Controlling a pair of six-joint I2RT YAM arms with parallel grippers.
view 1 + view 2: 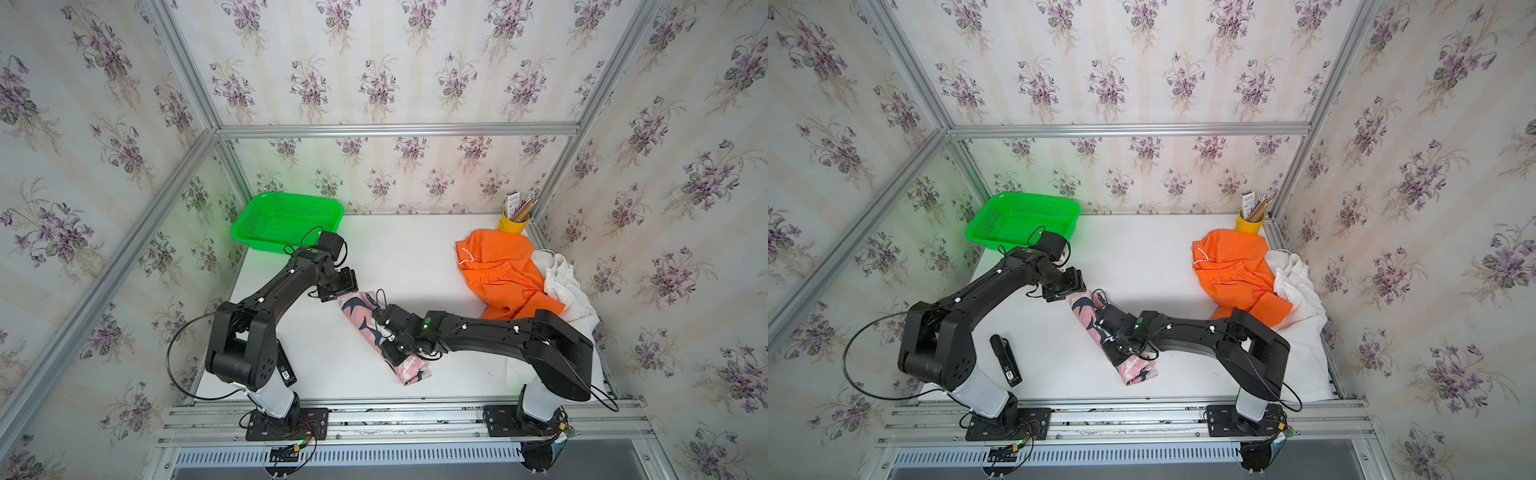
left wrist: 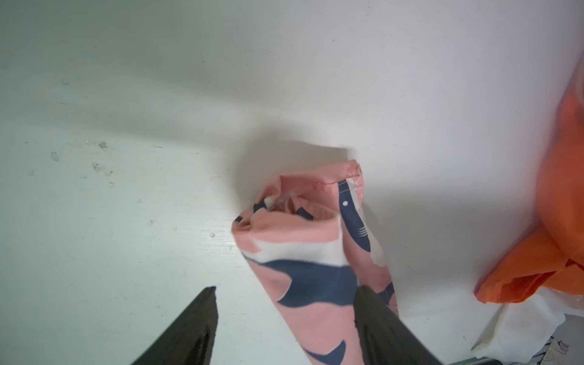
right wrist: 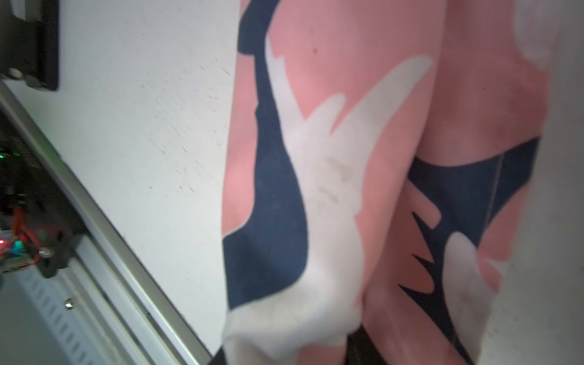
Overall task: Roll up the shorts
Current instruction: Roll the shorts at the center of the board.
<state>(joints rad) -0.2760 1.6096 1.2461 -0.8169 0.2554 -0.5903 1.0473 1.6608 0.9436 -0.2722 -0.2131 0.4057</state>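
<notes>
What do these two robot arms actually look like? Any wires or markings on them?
The left arm and right arm are matte black, chunky jointed links on white lower sleeves. Thin black cables loop outside them, pinned by small white clips. A green light glows near the right wrist. The left gripper has two flat, tapering dark fingers.

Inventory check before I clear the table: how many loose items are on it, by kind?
Shorts: 3 (pink printed shorts, orange shorts, white shorts)
Green basket: 1
Yellow pencil cup: 1
Black device: 1
Total: 6
</notes>
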